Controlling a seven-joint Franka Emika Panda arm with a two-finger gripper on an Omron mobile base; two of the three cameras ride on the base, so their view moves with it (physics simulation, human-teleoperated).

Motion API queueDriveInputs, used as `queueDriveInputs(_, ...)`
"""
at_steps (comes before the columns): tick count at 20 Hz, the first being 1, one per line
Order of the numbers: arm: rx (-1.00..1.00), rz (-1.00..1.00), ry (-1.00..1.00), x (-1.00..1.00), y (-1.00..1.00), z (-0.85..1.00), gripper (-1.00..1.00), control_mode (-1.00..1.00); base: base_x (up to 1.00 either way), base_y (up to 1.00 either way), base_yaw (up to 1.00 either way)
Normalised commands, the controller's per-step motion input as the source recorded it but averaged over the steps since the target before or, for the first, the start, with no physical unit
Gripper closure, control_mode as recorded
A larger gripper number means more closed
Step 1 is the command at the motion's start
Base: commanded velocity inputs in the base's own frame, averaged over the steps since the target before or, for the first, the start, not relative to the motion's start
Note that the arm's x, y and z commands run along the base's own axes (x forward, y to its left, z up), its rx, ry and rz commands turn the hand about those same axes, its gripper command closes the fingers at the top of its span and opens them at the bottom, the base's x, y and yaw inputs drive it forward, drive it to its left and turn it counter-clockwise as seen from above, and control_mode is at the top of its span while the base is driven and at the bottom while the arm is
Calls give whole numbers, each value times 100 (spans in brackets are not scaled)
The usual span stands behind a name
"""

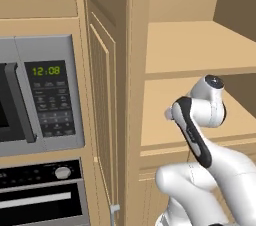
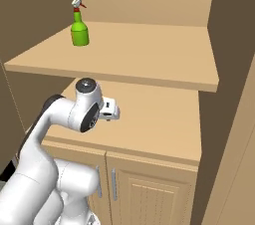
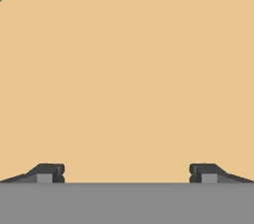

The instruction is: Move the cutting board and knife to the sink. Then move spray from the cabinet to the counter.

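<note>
Pincer (image 3: pixel 127 173) spread wide, grasping nothing, facing bare tan wood; spray (image 2: pixel 79 24) upright on the cabinet (image 2: pixel 149 55) shelf.

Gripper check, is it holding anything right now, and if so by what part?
Nothing is held. The gripper is open with only bare tan wood between its fingertips, and the spray stands untouched on the cabinet's upper shelf.

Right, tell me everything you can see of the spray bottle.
The spray is a small green bottle with a round body that narrows to a thin neck, topped by a white trigger head with a red tip. It looks like glossy plastic. It stands upright and alone on the upper shelf of the open cabinet, near the shelf's back left corner. Only the shelf touches it. Any label is too small to make out.
</note>
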Motion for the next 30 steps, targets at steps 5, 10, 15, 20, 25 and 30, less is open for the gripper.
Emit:
queueDriveInputs(5,0,-2,-46,-11,8,43,-100,-100,0,0,0)
queueDriveInputs(10,0,-1,-13,-5,14,58,-100,-100,0,0,0)
queueDriveInputs(15,0,0,0,0,15,68,-100,-100,0,0,0)
queueDriveInputs(20,0,2,2,-4,0,74,-100,-100,0,0,0)
queueDriveInputs(25,0,0,3,-6,0,68,-100,-100,0,0,0)
queueDriveInputs(30,3,5,-2,0,9,55,-100,-100,0,0,0)
